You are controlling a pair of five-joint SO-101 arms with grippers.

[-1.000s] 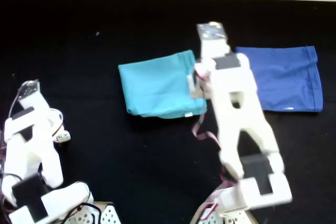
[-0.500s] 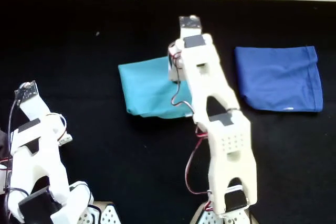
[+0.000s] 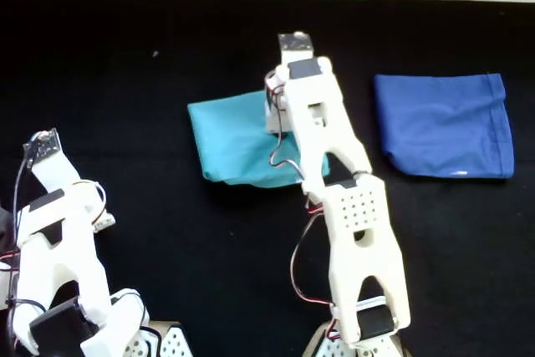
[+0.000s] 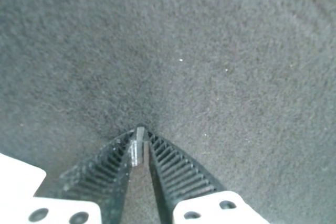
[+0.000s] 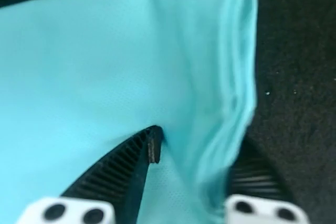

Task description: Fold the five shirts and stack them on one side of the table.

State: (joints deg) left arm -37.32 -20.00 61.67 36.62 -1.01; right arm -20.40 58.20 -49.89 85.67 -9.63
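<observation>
Nearest me, at seven o'clock on the table point(image 3: 125, 56), my left gripper point(image 4: 139, 141) is pointing down at bare black cloth, its jaws pinched together on nothing. From six o'clock my right arm is stretching up the middle. The right gripper point(image 5: 198, 149) is sitting at the folded teal shirt point(image 3: 230, 141) near the centre, jaws spread fairly wide and straddling the shirt's rolled three-o'clock edge. One finger point(image 5: 152, 148) is resting on the fabric, the other is outside the fold. Farther off, at two o'clock, the folded blue shirt point(image 3: 443, 123) is lying flat, apart from the teal one.
</observation>
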